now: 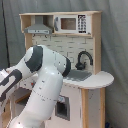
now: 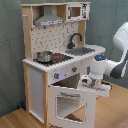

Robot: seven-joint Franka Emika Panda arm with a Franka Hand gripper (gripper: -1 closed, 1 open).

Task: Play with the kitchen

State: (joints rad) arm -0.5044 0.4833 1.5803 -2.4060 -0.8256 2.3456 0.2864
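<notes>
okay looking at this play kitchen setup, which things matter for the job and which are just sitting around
In play: kitchen, oven door partly open, gripper at the door's top edge.

Just there: pot on the stovetop, faucet, sink, microwave, hood.

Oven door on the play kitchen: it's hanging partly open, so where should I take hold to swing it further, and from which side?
Grip the oven door along its free top edge, where the end effector is. It looks hinged at the left side and swings outward, so come from the kitchen's front, slightly above, and pull out and to the left.
</notes>
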